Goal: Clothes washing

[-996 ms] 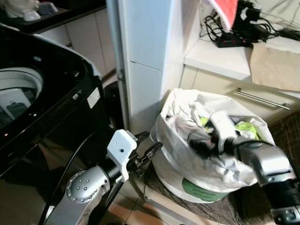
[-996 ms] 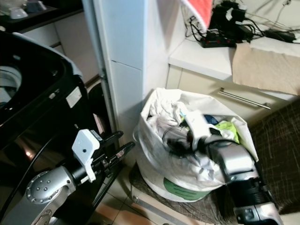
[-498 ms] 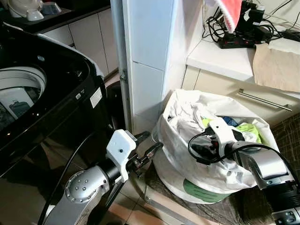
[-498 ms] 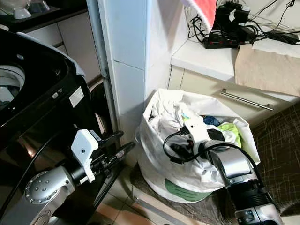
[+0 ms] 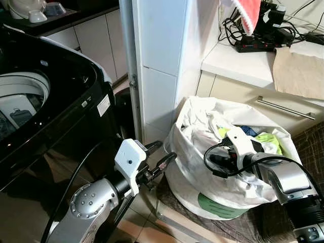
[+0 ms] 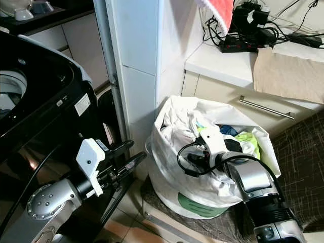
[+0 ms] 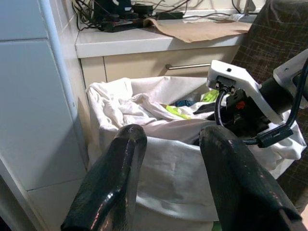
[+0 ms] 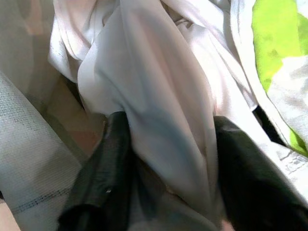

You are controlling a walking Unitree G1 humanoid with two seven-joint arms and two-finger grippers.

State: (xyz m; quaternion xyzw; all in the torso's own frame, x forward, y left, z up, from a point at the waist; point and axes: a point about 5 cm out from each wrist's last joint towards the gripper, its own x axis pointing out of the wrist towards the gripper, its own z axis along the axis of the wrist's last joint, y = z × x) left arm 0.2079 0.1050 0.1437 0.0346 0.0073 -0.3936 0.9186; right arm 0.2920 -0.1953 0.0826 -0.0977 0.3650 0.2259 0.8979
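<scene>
Since a second ago your right pincer (image 5: 215, 163) has settled inside the white laundry bag (image 5: 202, 187), and the blur around it has gone; over the last half second almost nothing has shifted. Its two black fingers (image 8: 103, 168) stand apart with a fold of white cloth (image 8: 154, 106) lying between them. You can see the cloth bulging through the gap in the right wrist view, but it is not clear that the fingers are pressing on it, so treat the grip as unconfirmed. A lime-green garment (image 8: 274, 43) lies just beside that fold.

The bag sits on a low, cloth-covered stand beside the white pillar (image 5: 157, 66), below the surface (image 5: 233, 61) that carries a power strip (image 5: 255, 46) and a tangle of cables. White, green and blue laundry fills it to the brim.

Your left pincer (image 5: 157, 163) hangs in the air between the black washing machine (image 5: 50, 116) and the bag, fingers spread and empty, pointing toward the bag's side. The washer's drum opening (image 5: 23, 98) shows at your far left.
</scene>
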